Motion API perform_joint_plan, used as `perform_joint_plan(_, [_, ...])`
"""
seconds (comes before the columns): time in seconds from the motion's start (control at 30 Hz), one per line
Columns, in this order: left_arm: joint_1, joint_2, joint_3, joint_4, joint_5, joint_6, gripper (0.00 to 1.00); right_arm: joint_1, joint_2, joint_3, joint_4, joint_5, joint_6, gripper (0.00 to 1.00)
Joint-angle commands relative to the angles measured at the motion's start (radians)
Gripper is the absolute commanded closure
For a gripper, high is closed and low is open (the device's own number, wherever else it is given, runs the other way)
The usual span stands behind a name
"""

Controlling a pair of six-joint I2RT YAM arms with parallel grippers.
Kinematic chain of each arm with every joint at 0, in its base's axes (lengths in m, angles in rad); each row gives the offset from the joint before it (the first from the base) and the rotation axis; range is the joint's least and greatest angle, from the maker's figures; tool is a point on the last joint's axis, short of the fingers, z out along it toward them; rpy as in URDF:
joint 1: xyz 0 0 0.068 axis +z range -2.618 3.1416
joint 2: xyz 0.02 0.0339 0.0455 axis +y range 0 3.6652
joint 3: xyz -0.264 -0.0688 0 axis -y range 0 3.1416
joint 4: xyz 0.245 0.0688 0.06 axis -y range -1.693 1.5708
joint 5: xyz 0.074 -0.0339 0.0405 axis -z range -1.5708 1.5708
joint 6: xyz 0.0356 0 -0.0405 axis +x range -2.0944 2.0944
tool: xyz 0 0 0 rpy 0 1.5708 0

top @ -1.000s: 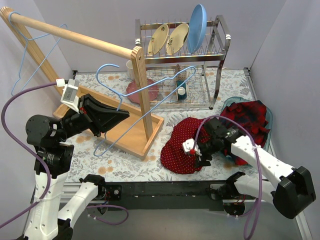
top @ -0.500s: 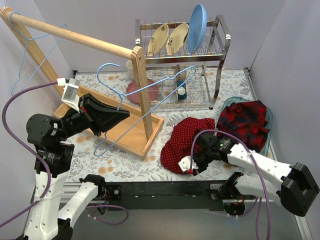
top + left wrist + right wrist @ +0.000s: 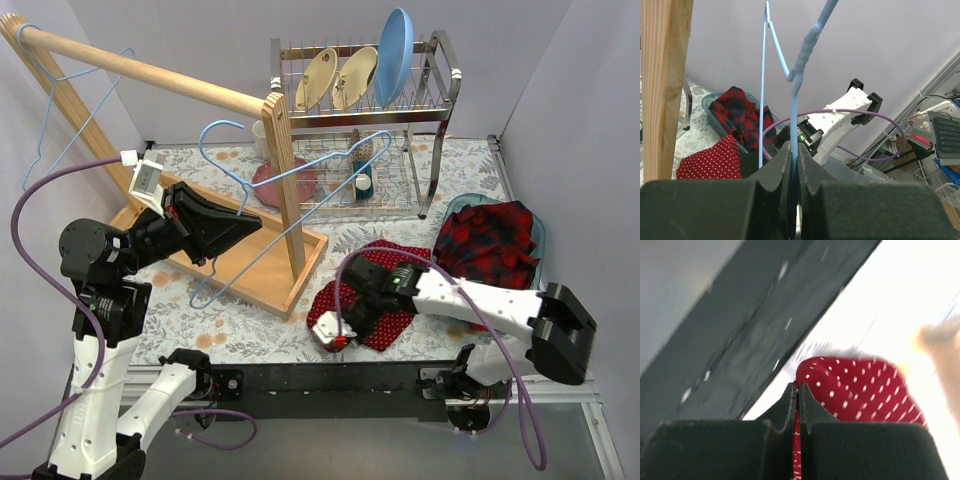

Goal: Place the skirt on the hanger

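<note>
The skirt (image 3: 398, 324), red with tiny white dots, lies bunched on the table near the front edge and also shows in the left wrist view (image 3: 710, 161). My right gripper (image 3: 336, 334) is at its near left end, shut on a fold of the dotted cloth (image 3: 860, 385), which runs between the fingertips of that gripper (image 3: 797, 388). The light blue wire hanger (image 3: 794, 100) is held up off the table to the left. My left gripper (image 3: 795, 148) is shut on its wire. That gripper (image 3: 246, 227) is beside the wooden post.
A wooden clothes rack (image 3: 285, 190) with a long rod stands at the left on a tray-like base (image 3: 270, 275). A second blue hanger (image 3: 45, 115) hangs on the rod. A dish rack (image 3: 440, 110) with plates stands behind. A teal basket (image 3: 540, 235) at right holds a plaid shirt (image 3: 490, 240).
My right gripper moved left along the skirt's near side and shut on its cloth, the skirt now spreading a little wider toward the left. The left arm and hanger barely moved.
</note>
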State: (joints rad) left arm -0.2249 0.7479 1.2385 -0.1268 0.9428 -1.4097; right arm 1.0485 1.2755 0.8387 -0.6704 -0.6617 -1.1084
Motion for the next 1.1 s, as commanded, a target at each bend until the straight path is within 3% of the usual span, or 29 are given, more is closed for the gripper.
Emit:
perform_joint_plan(0.0, [-0.002,0.004,0.033,-0.017,-0.027,0.017,1.00,0.128,0.160,0.207,0.152,-0.026,0.215,0.99])
perform_joint_plan(0.13, [-0.004,-0.005,0.059,-0.069,-0.058,0.047,1.00,0.159,0.300,0.341,0.278,0.086,0.390,0.99])
perform_joint_plan(0.23, [-0.002,-0.008,0.075,-0.094,-0.064,0.061,1.00,0.154,0.337,0.340,0.356,0.119,0.456,0.99])
perform_joint_plan(0.37, [-0.002,-0.002,0.075,-0.094,-0.064,0.067,1.00,0.136,0.335,0.319,0.330,0.148,0.493,0.57])
perform_joint_plan(0.5, [-0.007,-0.012,0.070,-0.097,-0.064,0.072,1.00,0.023,0.207,0.304,0.134,0.045,0.392,0.47])
perform_joint_plan(0.53, [-0.008,-0.018,0.069,-0.099,-0.064,0.072,1.00,-0.031,0.144,0.312,0.055,-0.017,0.295,0.44])
perform_joint_plan(0.63, [-0.008,-0.019,0.061,-0.099,-0.062,0.074,1.00,-0.076,0.027,0.307,-0.212,-0.042,0.103,0.43])
perform_joint_plan(0.7, [-0.008,-0.019,0.058,-0.093,-0.055,0.069,1.00,-0.081,-0.039,0.254,-0.267,-0.018,0.064,0.43])
perform_joint_plan(0.8, [-0.010,-0.016,0.052,-0.080,-0.045,0.060,1.00,-0.091,-0.168,0.110,-0.248,0.089,0.091,0.44])
perform_joint_plan(0.87, [-0.008,-0.018,0.050,-0.068,-0.036,0.049,1.00,-0.166,-0.238,0.016,-0.230,0.174,0.108,0.45])
perform_joint_plan(1.0, [-0.008,-0.021,0.036,-0.053,-0.029,0.034,1.00,-0.375,-0.307,-0.050,-0.261,0.157,0.030,0.51])
perform_joint_plan(1.07, [-0.010,-0.021,0.026,-0.037,-0.024,0.023,1.00,-0.449,-0.301,-0.076,-0.258,0.139,0.004,0.61])
